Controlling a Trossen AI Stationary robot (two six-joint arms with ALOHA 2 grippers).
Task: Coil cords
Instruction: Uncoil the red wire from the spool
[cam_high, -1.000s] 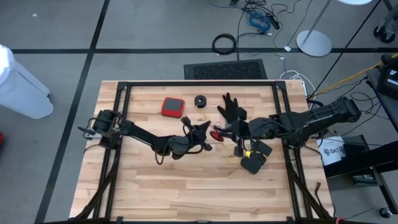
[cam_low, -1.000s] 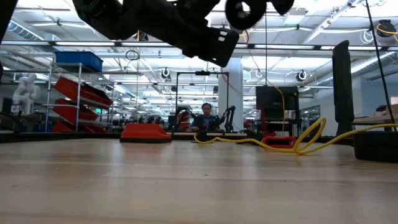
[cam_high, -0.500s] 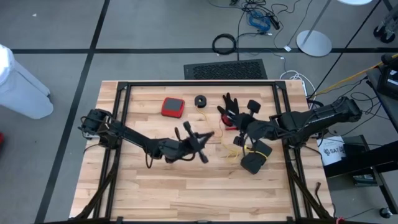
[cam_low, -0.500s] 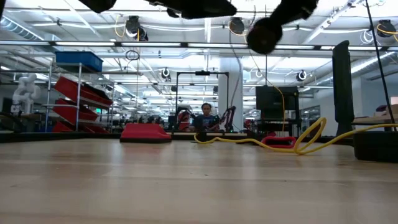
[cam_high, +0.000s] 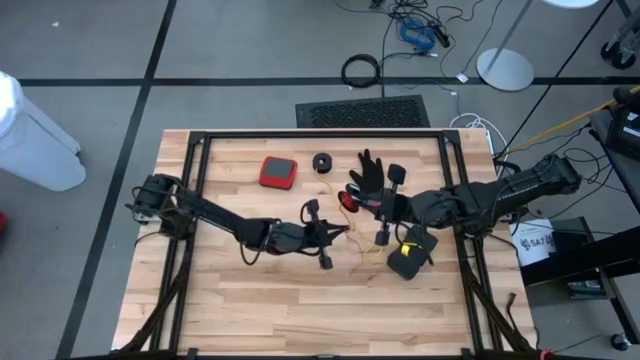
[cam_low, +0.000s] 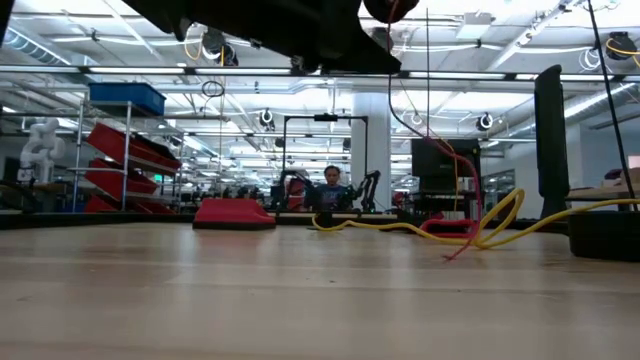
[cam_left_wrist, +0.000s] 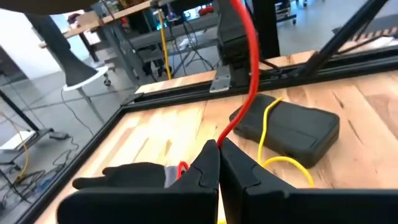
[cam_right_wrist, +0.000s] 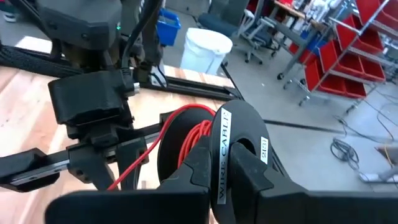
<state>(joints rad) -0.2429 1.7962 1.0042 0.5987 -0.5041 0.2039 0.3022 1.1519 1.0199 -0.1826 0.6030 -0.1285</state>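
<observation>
Your left gripper (cam_high: 335, 231) sits over the middle of the pale wooden worktop (cam_high: 280, 300), its jaws pressed together on the thin red-orange cord (cam_left_wrist: 249, 74); in the left wrist view that cord rises from between the closed fingertips (cam_left_wrist: 208, 163) and climbs away over the flat black block (cam_left_wrist: 292, 127); your right gripper (cam_high: 384, 205) is just across from the left one, and its jaws are clamped on the small round black reel (cam_right_wrist: 233, 146) of that same cord, with red turns wound in the reel's groove and white lettering on its rim; a strand of red runs from the reel toward the left gripper, so the cord hangs in the air between your two sets of jaws; in the low view it drops in a loose red line (cam_low: 440, 150) to the worktop; the thin yellow cord (cam_low: 480, 232) lies slack on the worktop below and beside the right jaws, looping across the flat black block; a black glove (cam_high: 368, 172) lies just beyond the right jaws; further off sit a second black reel (cam_high: 322, 161) and a red square pad (cam_high: 277, 172)
</observation>
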